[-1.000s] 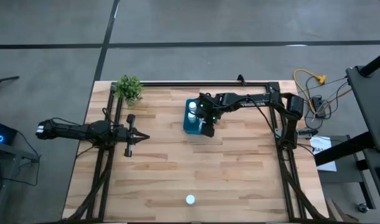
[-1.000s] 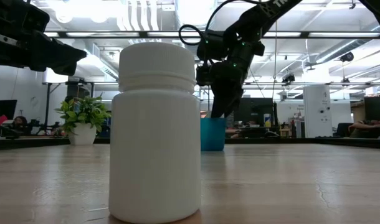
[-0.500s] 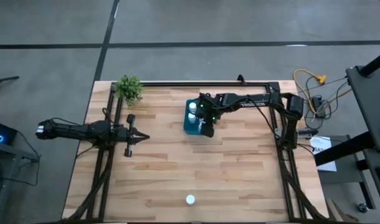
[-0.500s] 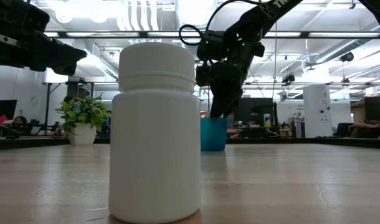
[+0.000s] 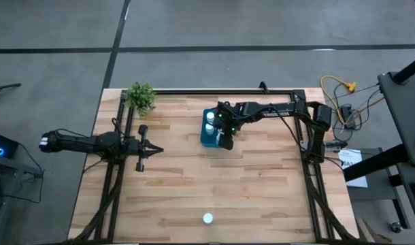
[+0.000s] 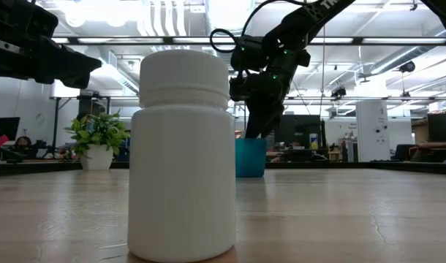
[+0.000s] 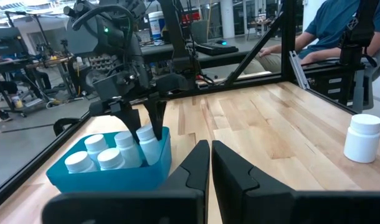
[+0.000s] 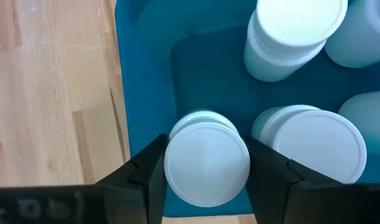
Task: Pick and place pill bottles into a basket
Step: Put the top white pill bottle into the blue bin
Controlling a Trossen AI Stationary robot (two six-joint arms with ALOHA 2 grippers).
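Observation:
The teal basket (image 5: 205, 137) stands at the table's far middle and holds several white pill bottles (image 7: 96, 152). My right gripper (image 5: 225, 140) reaches down into the basket's near right corner and is shut on one pill bottle (image 8: 207, 155). Another pill bottle (image 5: 207, 218) stands upright on its base near the table's front edge; it looms large in the low view (image 6: 183, 153). My left gripper (image 5: 155, 150) is shut and empty above the table's left side. My right gripper pinches the pill bottle's round cap (image 8: 177, 155) between its two fingers (image 8: 143, 177), coming from above and pointing down. The bottle is inside the basket, leaning a little in the left wrist view (image 7: 147, 140); the basket wall hides its bottom.
A small green plant (image 5: 141, 96) in a white pot stands at the far left corner. Black frame rails run along the table's left, right and far edges. Bare wood lies between the basket and the lone bottle. A seated person (image 7: 339, 31) shows beyond the table.

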